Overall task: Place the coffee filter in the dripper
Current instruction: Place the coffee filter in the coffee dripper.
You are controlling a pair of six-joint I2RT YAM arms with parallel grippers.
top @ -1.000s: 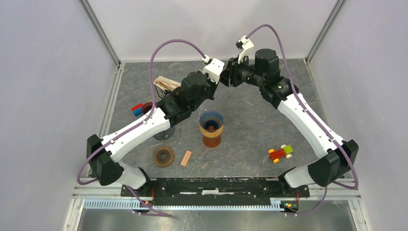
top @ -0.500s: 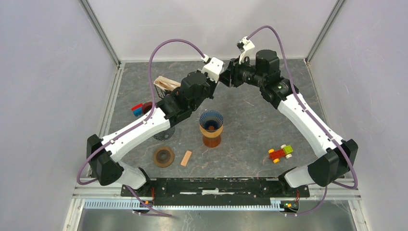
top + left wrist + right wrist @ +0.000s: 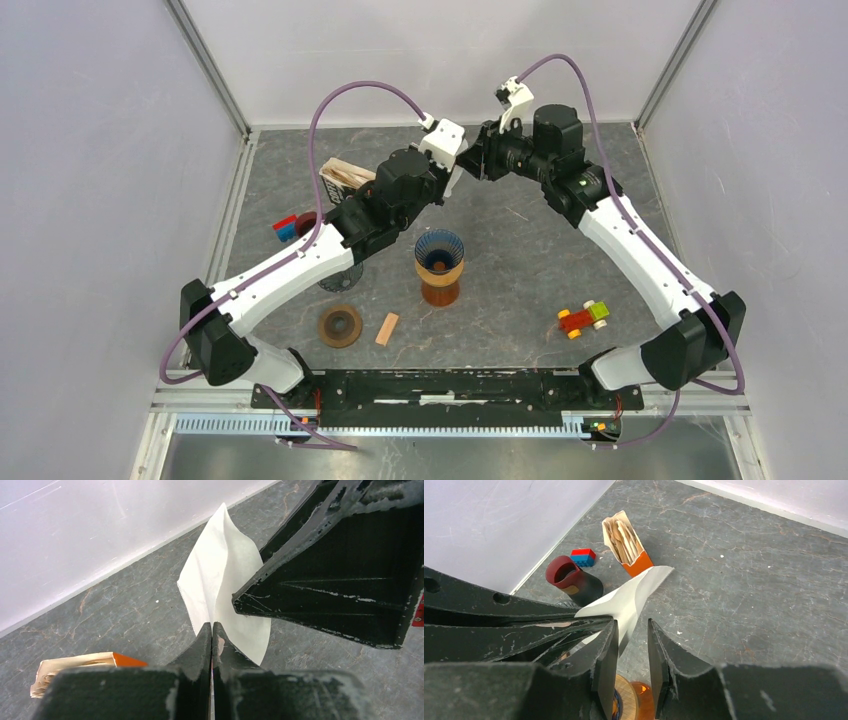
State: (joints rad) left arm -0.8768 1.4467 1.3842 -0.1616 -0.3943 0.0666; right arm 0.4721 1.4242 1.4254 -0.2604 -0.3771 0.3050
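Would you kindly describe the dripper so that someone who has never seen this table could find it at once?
Look at the middle of the grey table. There stands the dripper, just beyond and to the right of a flat brown ring and a small wooden block. Unlike those low neighbours it stands tall: an amber-brown base topped by a dark blue ribbed funnel.

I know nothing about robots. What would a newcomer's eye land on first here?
The two arms meet over the far middle of the table. There the left tool is pinched shut on a white paper coffee filter, and the right tool is closing on it too. Nearer the arm bases, mid-table, stands the brown dripper with its dark ribbed cone, no filter in it yet.
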